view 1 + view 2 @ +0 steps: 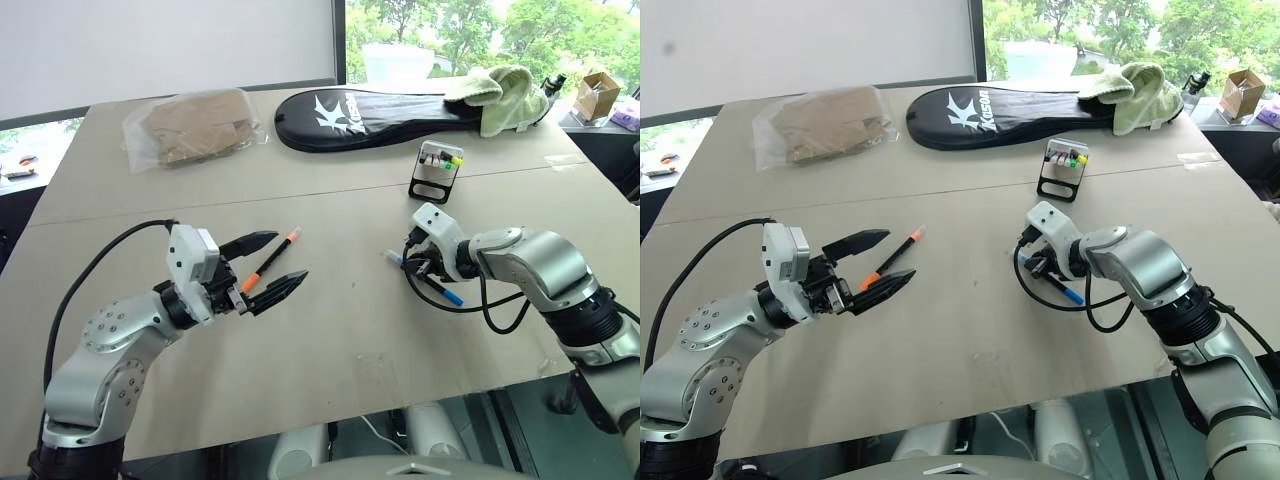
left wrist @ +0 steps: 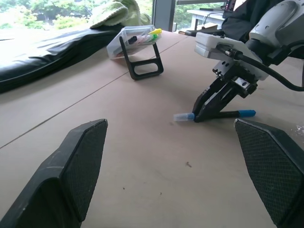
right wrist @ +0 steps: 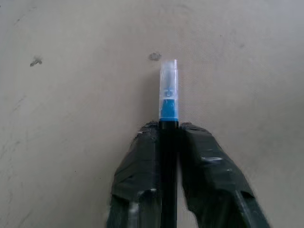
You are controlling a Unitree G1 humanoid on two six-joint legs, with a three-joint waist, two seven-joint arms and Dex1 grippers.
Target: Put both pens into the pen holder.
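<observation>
R tool (image 3: 168, 142) pinching blue pen (image 3: 168, 102)

The tan bench (image 1: 330, 330) carries a bagged brown parcel (image 1: 193, 127) at eleven o'clock, a black racket bag (image 1: 385, 108) under a green towel (image 1: 505, 95) at one, the pen holder (image 1: 436, 170) nearer, and both pens, orange-tipped (image 1: 270, 258) and blue-ended (image 1: 437, 285).

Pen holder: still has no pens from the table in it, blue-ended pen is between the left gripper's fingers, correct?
Wrong arm. The blue-ended pen lies between the right gripper fingers, on the table, as the right wrist view shows. The left gripper is open above the orange pen. Neither pen is in the pen holder.
</observation>
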